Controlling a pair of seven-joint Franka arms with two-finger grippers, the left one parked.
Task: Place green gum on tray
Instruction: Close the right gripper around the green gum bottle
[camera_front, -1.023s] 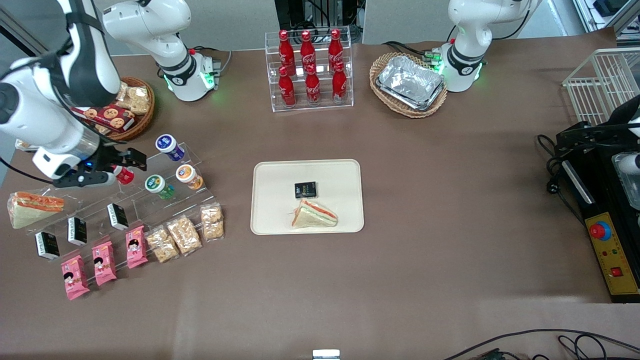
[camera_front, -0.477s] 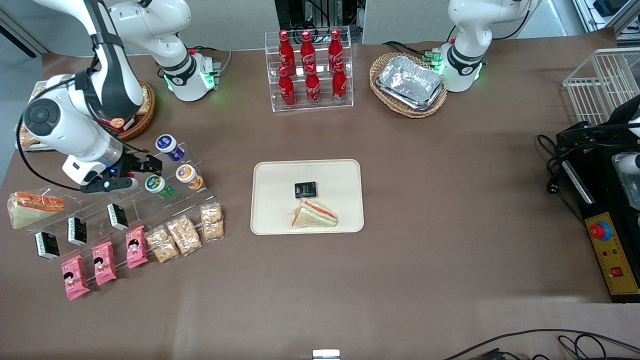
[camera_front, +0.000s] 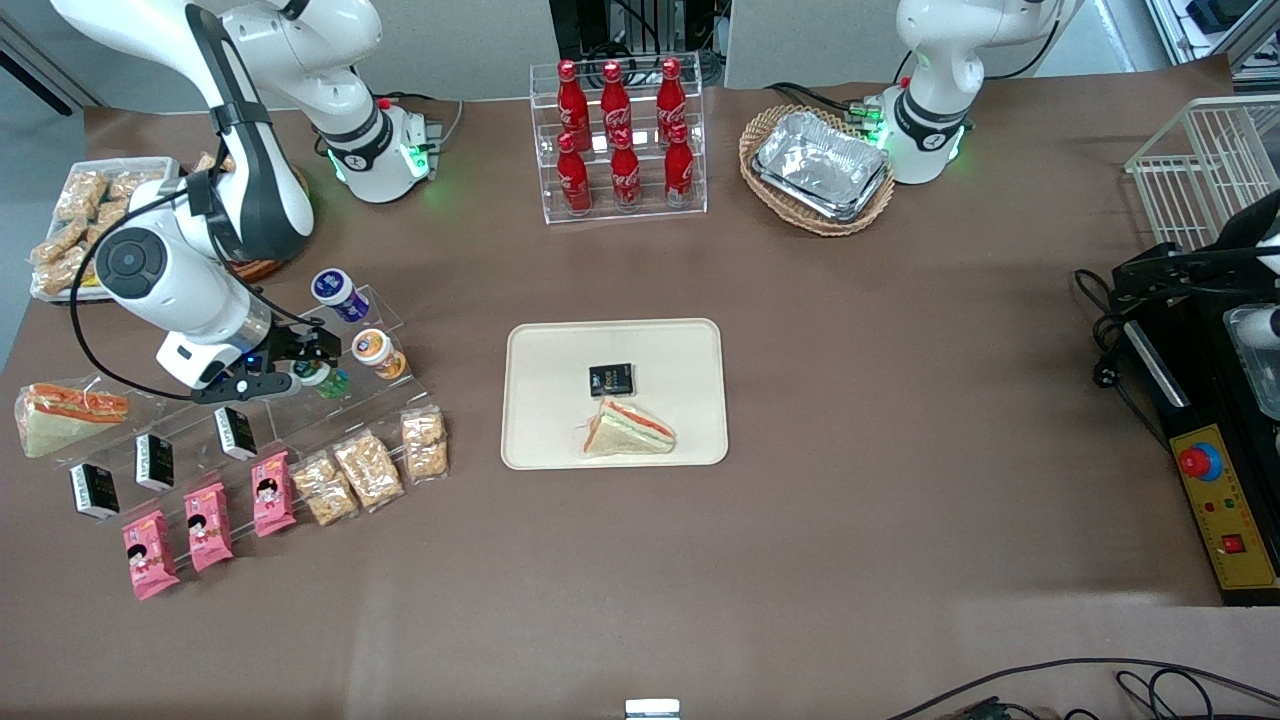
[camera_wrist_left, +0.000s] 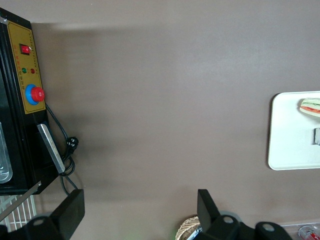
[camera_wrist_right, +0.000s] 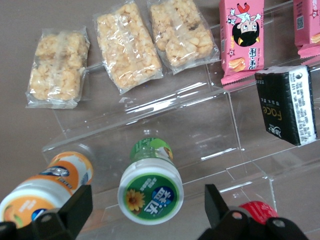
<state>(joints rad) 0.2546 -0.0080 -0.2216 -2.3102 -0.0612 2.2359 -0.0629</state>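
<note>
The green gum (camera_front: 330, 381) lies on the clear acrylic stand (camera_front: 260, 415), beside the orange-bodied bottle (camera_front: 375, 352). My right gripper (camera_front: 292, 365) hovers just above the gum and partly covers its lid in the front view. In the right wrist view the gum (camera_wrist_right: 150, 187) shows its white lid with the green-rimmed label, centred between my open fingers (camera_wrist_right: 67, 215), with a gap on each side. The gripper (camera_wrist_right: 147, 214) holds nothing. The cream tray (camera_front: 550, 400) lies mid-table, toward the parked arm's end from the stand, and shows in the left wrist view (camera_wrist_left: 292, 135).
A sandwich (camera_front: 628, 428) and a black packet (camera_front: 611, 379) lie on the tray. The stand also carries a purple bottle (camera_front: 337, 292), a red-bodied bottle (camera_wrist_right: 255, 210), black packets (camera_wrist_right: 290, 102), pink packs (camera_front: 210, 525) and snack bars (camera_front: 368, 468).
My gripper has moved along the stand from above the red-bodied bottle to above the green gum, which it now partly covers in the front view. The objects have not moved.
</note>
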